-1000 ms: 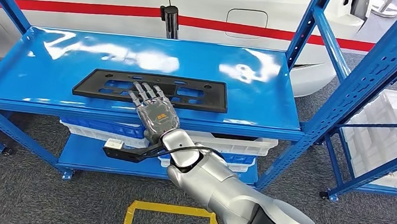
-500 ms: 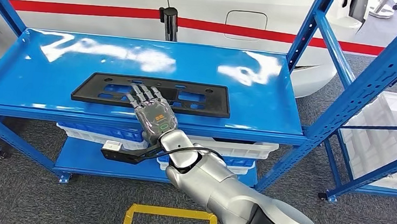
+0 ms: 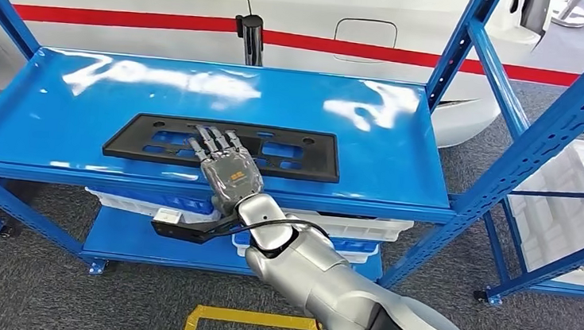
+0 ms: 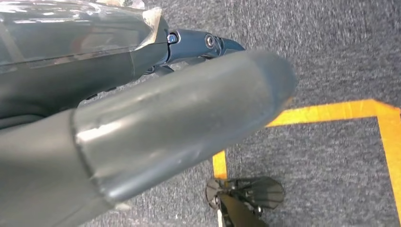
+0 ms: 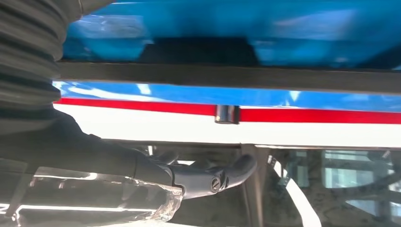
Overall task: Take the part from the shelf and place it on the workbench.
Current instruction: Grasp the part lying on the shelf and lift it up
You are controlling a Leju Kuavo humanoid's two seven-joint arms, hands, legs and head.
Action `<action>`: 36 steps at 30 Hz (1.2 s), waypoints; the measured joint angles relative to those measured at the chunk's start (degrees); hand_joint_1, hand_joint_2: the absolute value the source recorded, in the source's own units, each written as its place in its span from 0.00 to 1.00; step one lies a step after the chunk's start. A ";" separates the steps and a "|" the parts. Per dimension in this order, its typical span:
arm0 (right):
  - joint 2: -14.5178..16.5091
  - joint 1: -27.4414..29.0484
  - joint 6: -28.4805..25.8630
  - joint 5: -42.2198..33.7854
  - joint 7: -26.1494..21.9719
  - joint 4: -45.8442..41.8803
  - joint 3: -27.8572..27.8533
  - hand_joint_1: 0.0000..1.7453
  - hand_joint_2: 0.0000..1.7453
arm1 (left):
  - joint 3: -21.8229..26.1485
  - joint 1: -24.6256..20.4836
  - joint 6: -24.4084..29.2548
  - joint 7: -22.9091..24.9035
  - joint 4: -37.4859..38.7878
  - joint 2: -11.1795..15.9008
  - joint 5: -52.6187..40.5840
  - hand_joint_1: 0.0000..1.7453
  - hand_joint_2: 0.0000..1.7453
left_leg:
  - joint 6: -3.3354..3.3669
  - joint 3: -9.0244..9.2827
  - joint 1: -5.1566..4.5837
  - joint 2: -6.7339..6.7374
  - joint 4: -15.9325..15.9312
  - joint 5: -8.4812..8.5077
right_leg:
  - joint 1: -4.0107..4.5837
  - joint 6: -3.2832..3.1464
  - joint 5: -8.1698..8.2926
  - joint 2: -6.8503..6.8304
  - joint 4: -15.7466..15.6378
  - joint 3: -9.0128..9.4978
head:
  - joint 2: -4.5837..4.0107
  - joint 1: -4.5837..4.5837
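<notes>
The part [image 3: 298,153] is a long flat black plastic plate with cut-outs, lying along the front half of the blue shelf board [image 3: 387,133]. My right hand [image 3: 227,171] reaches over the plate's front edge near its middle, fingers stretched out and apart above it, holding nothing. In the right wrist view the plate [image 5: 198,52] is a blurred dark bar, and a dark finger [image 5: 215,178] stands off from it. My left hand [image 4: 142,123] hangs over the grey carpet, with its thick thumb extended and nothing in it.
White bins [image 3: 368,218] sit on the lower shelf. Blue uprights [image 3: 458,48] frame the shelf, and a second blue rack [image 3: 552,116] stands on the right. A black post [image 3: 250,38] and a white body with a red stripe [image 3: 126,16] are behind. Yellow tape [image 3: 251,317] marks the floor.
The whole picture has shifted down a little, so the camera moved. My right hand stays over the plate's front edge, fingers still spread.
</notes>
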 joint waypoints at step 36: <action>-0.01 0.20 0.95 0.61 0.42 0.91 -0.54 0.00 1.00 | 0.00 -0.22 1.47 0.56 -0.01 -0.21 -0.28 0.00 0.00 | -0.06 -1.97 -0.41 0.02 0.19 2.14 | -0.11 -0.39 -1.97 0.31 -0.35 2.37 | 0.00 -0.19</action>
